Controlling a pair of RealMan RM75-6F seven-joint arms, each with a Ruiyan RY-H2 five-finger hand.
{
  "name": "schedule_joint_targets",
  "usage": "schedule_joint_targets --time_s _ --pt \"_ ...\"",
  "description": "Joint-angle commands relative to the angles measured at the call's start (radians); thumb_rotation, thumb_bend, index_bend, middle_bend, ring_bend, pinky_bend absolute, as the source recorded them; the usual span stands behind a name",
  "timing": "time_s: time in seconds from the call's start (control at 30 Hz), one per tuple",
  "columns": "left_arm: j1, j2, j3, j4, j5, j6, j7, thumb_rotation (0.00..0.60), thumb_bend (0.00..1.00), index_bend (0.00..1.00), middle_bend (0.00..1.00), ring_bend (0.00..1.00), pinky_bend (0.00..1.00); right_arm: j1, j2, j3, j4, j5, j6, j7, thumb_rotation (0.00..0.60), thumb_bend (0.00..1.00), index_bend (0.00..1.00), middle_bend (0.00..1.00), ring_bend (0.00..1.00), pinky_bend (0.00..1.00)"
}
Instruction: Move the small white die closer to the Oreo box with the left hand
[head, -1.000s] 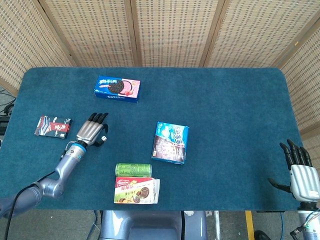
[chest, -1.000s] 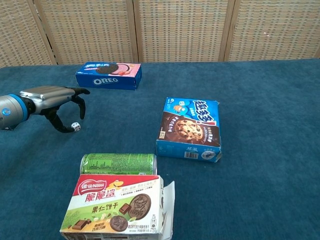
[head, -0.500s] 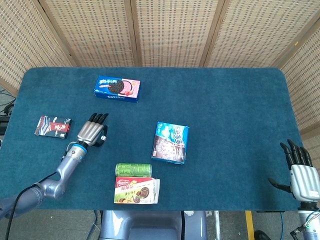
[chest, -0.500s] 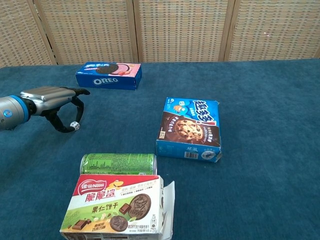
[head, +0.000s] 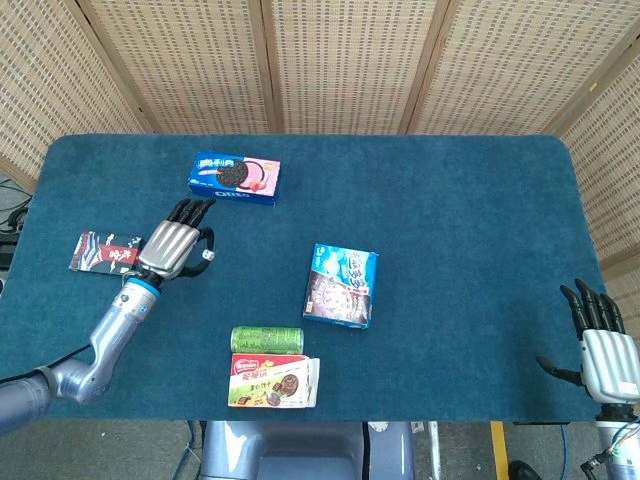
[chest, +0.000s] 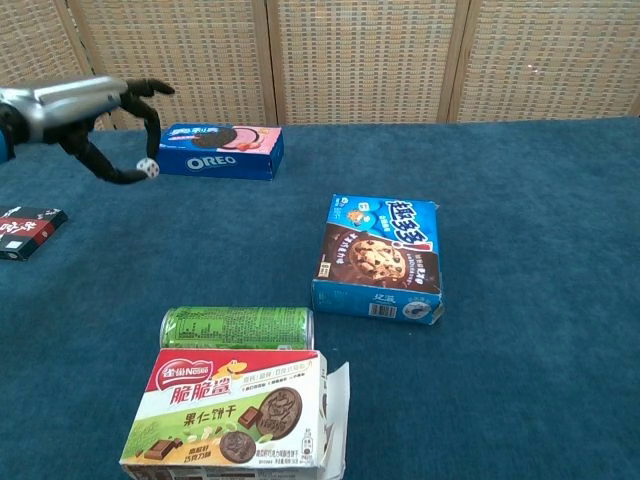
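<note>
My left hand (head: 173, 245) is raised above the table and pinches the small white die (chest: 147, 168) between thumb and a finger; the die (head: 203, 254) peeks out at the hand's right edge in the head view. In the chest view the left hand (chest: 85, 115) hangs just left of the blue Oreo box (chest: 218, 151). That Oreo box (head: 234, 178) lies at the back left of the table. My right hand (head: 605, 345) rests with fingers spread off the table's front right corner, holding nothing.
A blue cookie box (head: 340, 285) lies mid-table. A green can (chest: 238, 327) lies on its side behind a red-and-green biscuit box (chest: 235, 410) at the front. A dark snack packet (head: 105, 253) sits at the left.
The left hand closed on the die, lifted it off the cloth and carried it up and back toward the Oreo box. The right hand has not moved.
</note>
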Motion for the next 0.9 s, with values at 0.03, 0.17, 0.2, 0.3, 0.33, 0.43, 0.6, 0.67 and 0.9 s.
schedule_joint_targets --time_s 0.03,0.17,0.2,0.3,0.33,0.43,0.6,0.67,0.9 --pt "0.044 0.184 -0.063 -0.225 0.028 0.106 -0.015 0.600 0.39 0.61 0.00 0.00 0.00 -0.001 0.000 0.000 0.000 -0.001 0.001 -0.001 0.600 0.00 0.02 0.00 0.00 0.00" --pt "0.059 0.261 -0.082 -0.321 0.015 0.126 -0.008 0.600 0.37 0.57 0.00 0.00 0.00 -0.001 0.000 0.000 -0.001 -0.001 0.003 -0.001 0.600 0.00 0.02 0.00 0.00 0.00" --pt "0.060 0.270 -0.084 -0.333 0.013 0.128 -0.007 0.600 0.35 0.45 0.00 0.00 0.00 -0.001 0.000 0.000 -0.001 -0.001 0.003 -0.001 0.600 0.00 0.02 0.00 0.00 0.00" --pt "0.062 0.294 -0.087 -0.363 0.007 0.131 -0.006 0.600 0.24 0.06 0.00 0.00 0.00 -0.001 0.000 0.000 -0.002 0.000 0.002 -0.001 0.600 0.00 0.02 0.00 0.00 0.00" --pt "0.061 0.297 -0.089 -0.367 0.003 0.132 -0.006 0.600 0.21 0.01 0.00 0.00 0.00 -0.001 0.000 0.000 -0.002 0.000 0.002 -0.001 0.600 0.00 0.02 0.00 0.00 0.00" --pt "0.058 0.300 -0.094 -0.372 -0.008 0.132 -0.020 0.600 0.16 0.00 0.00 0.00 0.00 -0.001 0.000 0.000 -0.001 0.000 0.001 -0.001 0.600 0.00 0.02 0.00 0.00 0.00" --pt "0.059 0.315 -0.091 -0.380 -0.010 0.129 -0.034 0.600 0.16 0.00 0.00 0.00 0.00 0.000 0.000 0.000 -0.001 0.001 -0.001 -0.001 0.600 0.00 0.02 0.00 0.00 0.00" --pt "0.066 0.325 -0.088 -0.385 -0.005 0.136 -0.048 0.600 0.15 0.00 0.00 0.00 0.00 0.000 0.000 0.000 0.000 0.002 -0.001 -0.001 0.600 0.00 0.02 0.00 0.00 0.00" --pt "0.163 0.363 -0.034 -0.366 0.044 0.237 -0.090 0.600 0.00 0.00 0.00 0.00 0.00 -0.001 0.000 0.000 0.000 0.001 0.000 0.000 0.600 0.00 0.02 0.00 0.00 0.00"
